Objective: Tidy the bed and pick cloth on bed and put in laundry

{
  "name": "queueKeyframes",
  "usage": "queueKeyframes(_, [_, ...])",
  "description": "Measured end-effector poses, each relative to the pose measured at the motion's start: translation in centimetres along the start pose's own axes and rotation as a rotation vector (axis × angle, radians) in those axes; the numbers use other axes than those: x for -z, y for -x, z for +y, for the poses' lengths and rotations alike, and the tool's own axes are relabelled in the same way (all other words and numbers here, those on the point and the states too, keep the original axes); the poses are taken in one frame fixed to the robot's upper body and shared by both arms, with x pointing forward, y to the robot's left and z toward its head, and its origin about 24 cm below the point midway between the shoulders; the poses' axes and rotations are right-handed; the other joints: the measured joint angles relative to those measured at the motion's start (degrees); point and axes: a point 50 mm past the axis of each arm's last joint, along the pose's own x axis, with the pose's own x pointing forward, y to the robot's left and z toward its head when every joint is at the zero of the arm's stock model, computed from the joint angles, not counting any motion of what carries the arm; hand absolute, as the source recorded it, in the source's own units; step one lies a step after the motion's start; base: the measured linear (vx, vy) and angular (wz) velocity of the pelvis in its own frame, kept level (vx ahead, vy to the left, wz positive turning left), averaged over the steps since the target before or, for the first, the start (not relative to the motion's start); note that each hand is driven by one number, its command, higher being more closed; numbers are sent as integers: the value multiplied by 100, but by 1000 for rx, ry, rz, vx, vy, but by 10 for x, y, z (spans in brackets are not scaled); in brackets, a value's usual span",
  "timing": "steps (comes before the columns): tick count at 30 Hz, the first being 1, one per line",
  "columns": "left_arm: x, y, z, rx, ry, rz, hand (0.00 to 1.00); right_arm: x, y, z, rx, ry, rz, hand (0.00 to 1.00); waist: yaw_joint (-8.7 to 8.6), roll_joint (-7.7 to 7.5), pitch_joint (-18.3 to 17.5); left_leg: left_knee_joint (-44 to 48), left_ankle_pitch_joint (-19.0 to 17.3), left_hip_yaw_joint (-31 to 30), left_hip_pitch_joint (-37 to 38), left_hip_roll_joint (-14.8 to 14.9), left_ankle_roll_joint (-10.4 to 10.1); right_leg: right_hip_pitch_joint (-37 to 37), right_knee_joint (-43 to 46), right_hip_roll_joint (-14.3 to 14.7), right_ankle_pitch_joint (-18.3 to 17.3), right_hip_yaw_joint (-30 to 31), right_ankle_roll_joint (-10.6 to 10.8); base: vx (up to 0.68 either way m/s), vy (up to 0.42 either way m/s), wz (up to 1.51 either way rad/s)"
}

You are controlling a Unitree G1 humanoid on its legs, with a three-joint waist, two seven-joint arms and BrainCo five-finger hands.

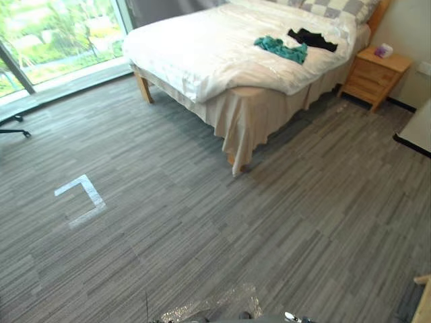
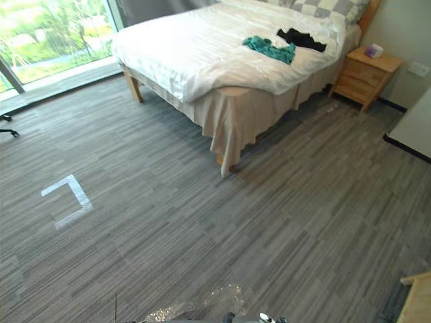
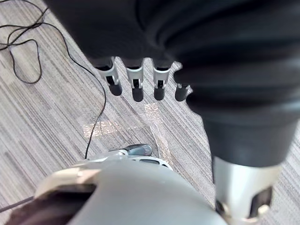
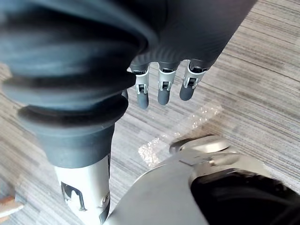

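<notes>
1. Eye views: the bed [image 1: 222, 47] runs across the upper middle and upper right of the frame, with a white cover and a beige skirt hanging at its near corner.
2. The teal cloth [image 1: 281, 48] lies crumpled on the cover in the upper right of the frame. The black cloth [image 1: 312, 39] lies just beside it, nearer the checkered pillow [image 1: 337, 8] at the top edge. Whether the two cloths touch I cannot tell.
3. A wooden nightstand [image 1: 374, 77] stands against the bed at far right, with a small box [image 1: 383, 50] on top.
4. A window [image 1: 47, 33] fills the upper left. A pale tape mark [image 1: 82, 200] sits on the grey carpet floor [image 1: 269, 222] at middle left, well apart from the bed.
5. Left wrist view: the left hand [image 3: 135, 79] hangs above the carpet. Its fingers [image 3: 114, 80] are straight and slightly apart, thumb off to one side, holding nothing.
6. Right wrist view: the right hand [image 4: 164, 86] hangs the same way over the carpet. Its fingers [image 4: 190, 84] are straight in a row, spread a little, holding nothing.
7. Both cloths lie on the bed, in neither hand.
</notes>
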Motion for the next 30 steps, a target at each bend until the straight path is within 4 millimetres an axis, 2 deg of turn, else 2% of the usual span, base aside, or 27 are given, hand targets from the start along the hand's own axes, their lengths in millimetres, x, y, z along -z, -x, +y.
queueKeyframes(1, [-2, 0, 0, -1, -3, -4, 0, 3, 0, 0, 11, -32, 4, 0, -3, 34, 47, 11, -39, 121, 65, 12, 63, -77, 105, -86, -158, -219, -72, -83, -22, -53])
queueKeyframes(2, [-5, 0, 2, -7, -10, -13, 0, 5, 1, -3, 23, -75, 8, 0, 30, -11, 81, 86, -108, 212, 112, 19, 138, -92, 197, -221, -288, -514, -284, -88, -23, -53])
queueKeyframes(3, [-5, 0, 3, -9, -10, -13, 0, 6, 1, -2, 24, -105, 10, 0, 27, -19, 84, 110, -183, 235, 117, 50, 101, -115, 217, -292, -315, -618, -326, -67, -35, -52])
queueKeyframes(6, [-7, 0, -2, -3, -3, -21, 0, 9, 2, -6, 36, -205, -1, 0, 27, 140, 161, 414, -467, 638, 87, 555, -127, -609, 240, -568, -339, -903, -336, 16, -104, -67])
queueKeyframes(7, [-9, 0, -3, 2, 5, -24, 0, 6, 2, -7, 38, -222, -18, 0, 29, 214, 206, 551, -564, 845, 73, 851, -275, -904, 182, -646, -218, -881, -214, 143, -220, -79])
queueKeyframes(8, [-9, 0, -3, 1, 17, -25, 0, 10, 3, -8, 42, -244, -15, 0, 31, 220, 215, 683, -664, 1010, 77, 1108, -441, -1193, 52, -801, 6, -853, -114, 194, -249, -77])
queueKeyframes(9, [-10, 0, -2, 0, 21, -26, 0, 13, 4, -9, 46, -250, -13, 0, 39, 206, 218, 732, -692, 1072, 109, 1209, -520, -1279, -41, -889, 127, -828, -60, 293, -285, -63])
queueKeyframes(11, [-13, 0, 6, -20, 41, -32, 0, 26, 7, -8, 54, -245, 0, 0, 40, 43, 232, 932, -832, 1155, 324, 1446, -817, -1200, -685, -1222, 549, -702, 244, 416, -345, -35])
queueKeyframes(12, [-14, 0, 4, -18, 51, -37, 0, 29, 7, -9, 56, -257, 2, 0, 42, 91, 267, 930, -858, 1208, 426, 1554, -816, -1202, -576, -1193, 917, -815, 272, 464, -382, -7])
queueKeyframes(13, [-15, 0, -1, -3, 48, -40, 0, 27, 8, -14, 70, -247, -1, 0, -5, 172, 277, 1025, -724, 1235, 554, 1748, -483, -1271, -126, -1053, 804, -851, 127, 372, -285, -8])
queueKeyframes(14, [-17, 0, 0, -4, 60, -46, 0, 28, 8, -14, 72, -246, 4, 0, 19, 155, 278, 1189, -528, 1260, 519, 1812, -346, -1335, 94, -1031, 710, -803, -19, 519, -461, -5])
queueKeyframes(15, [-20, 0, -4, 4, 79, -62, 0, 29, 8, -17, 80, -236, 9, 0, -3, 225, 245, 1695, -125, 1140, 347, 2081, -364, -1262, 241, -906, 441, -841, -227, 525, -486, -18])
queueKeyframes(16, [-21, 0, -6, 12, 85, -74, 0, 25, 8, -21, 88, -204, 3, 0, -8, 306, 183, 2281, 288, 1040, 99, 2350, -248, -1160, 239, -745, 227, -890, -319, 541, -515, -17])
queueKeyframes(17, [-22, 1, -6, 8, 88, -80, 0, 24, 7, -22, 92, -189, 4, 0, -10, 318, 179, 2691, 476, 979, -58, 2484, -140, -1086, 206, -661, 139, -897, -386, 516, -391, -23])
queueKeyframes(18, [-25, 1, -6, 4, 97, -99, 0, 18, 7, -24, 94, -156, -13, 0, -7, 378, 194, 3807, 471, 727, -468, 2627, -119, -833, 19, -489, 78, -866, -554, 535, -331, -19])
queueKeyframes(19, [-33, 2, -9, 21, 117, -133, 0, 14, 6, -26, 95, -102, -17, 0, -46, 440, 200, 4839, 131, 245, -921, 2498, -366, -439, -322, -308, 60, -852, -669, 528, -283, -22])
queueKeyframes(21, [-41, 3, -16, 45, 132, -166, 0, 9, 4, -24, 90, -66, -14, 0, -17, 403, 224, 5556, -343, -111, -1351, 2101, -469, 60, -723, -149, 19, -753, -755, 475, -172, -36])
queueKeyframes(22, [-51, 5, -22, 63, 147, -217, 0, 5, 2, -20, 81, -30, -15, 0, 76, 350, 261, 5701, -776, -120, -1737, 1670, -393, 484, -1012, -69, 30, -596, -783, 450, -121, -66])
queueKeyframes(24, [-60, 7, -33, 93, 167, -261, 0, -4, 1, -17, 63, -24, -42, 0, 176, 340, 273, 5388, -1014, 188, -2234, 1251, -213, 905, -1303, -55, 23, -396, -790, 475, -38, -81])
queueKeyframes(26, [-68, 9, -39, 113, 195, -304, 0, -14, 1, -12, 34, -10, -94, 0, 251, 339, 276, 4744, -1055, 585, -2724, 981, -118, 1268, -1593, -112, -18, -213, -721, 500, 45, -69])
queueKeyframes(27, [-69, 10, -39, 116, 210, -317, 0, -15, 2, -10, 29, -4, -107, 0, 296, 324, 281, 4170, -1020, 755, -2877, 838, -106, 1426, -1671, -189, -105, -166, -586, 486, 116, -52])
queueKeyframes(29, [-69, 10, -39, 114, 245, -325, 0, -16, 3, -9, 23, 9, -130, 0, 329, 328, 279, 2360, -509, 999, -2954, 660, 14, 1870, -1735, -348, -492, -75, -321, 547, 193, -39])
queueKeyframes(30, [-69, 10, -38, 111, 257, -325, 0, -15, 4, -9, 22, 13, -131, 0, 331, 329, 278, 2083, -402, 1014, -2964, 688, 28, 1997, -1721, -369, -620, -62, -249, 537, 258, -12])
